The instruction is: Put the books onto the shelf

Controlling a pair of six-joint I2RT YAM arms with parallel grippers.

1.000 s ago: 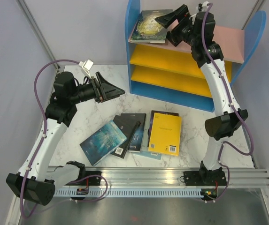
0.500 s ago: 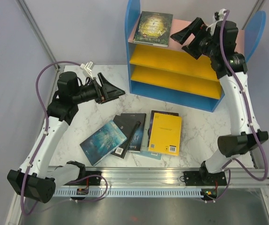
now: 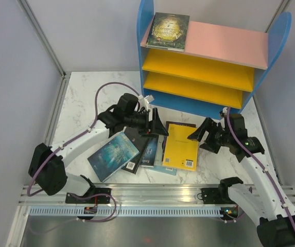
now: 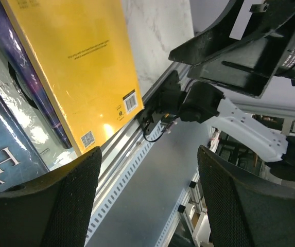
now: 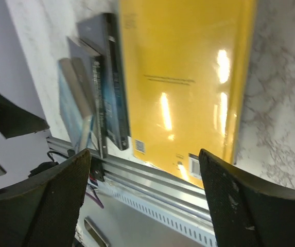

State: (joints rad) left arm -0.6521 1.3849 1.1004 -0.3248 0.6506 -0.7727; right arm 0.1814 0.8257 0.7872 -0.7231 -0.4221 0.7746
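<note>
My left pincer (image 3: 155, 126) hangs with its jaws well apart and nothing between them, well above the spread of books and just off the upper left corner of the yellow-backed book (image 3: 181, 146). My right pincer (image 3: 201, 134) is also spread wide and empty, just beside that book's right edge near its top corner. Both wrist cameras look down on the glossy yellow back, barcode end toward the aluminium rail (image 3: 162, 193).

The yellow-backed book lies flat on the marble counter (image 3: 85, 98), on top of a dark purple book (image 3: 179, 125) that shows along its top and left edges. A pale blue book (image 3: 169, 170) peeks out under its lower left corner. To the left a black book (image 3: 141, 135) lies partly on top of a dark blue one, and furthest left a teal-blue book (image 3: 114, 155) sits tilted, overlapping them.

Behind the pile stands the shelf (image 3: 224, 41), with blue sides, a pink top board and two yellow boards below. A green-gold book (image 3: 168, 31) lies flat at the left end of the pink board. I see nothing on the two yellow boards.
</note>
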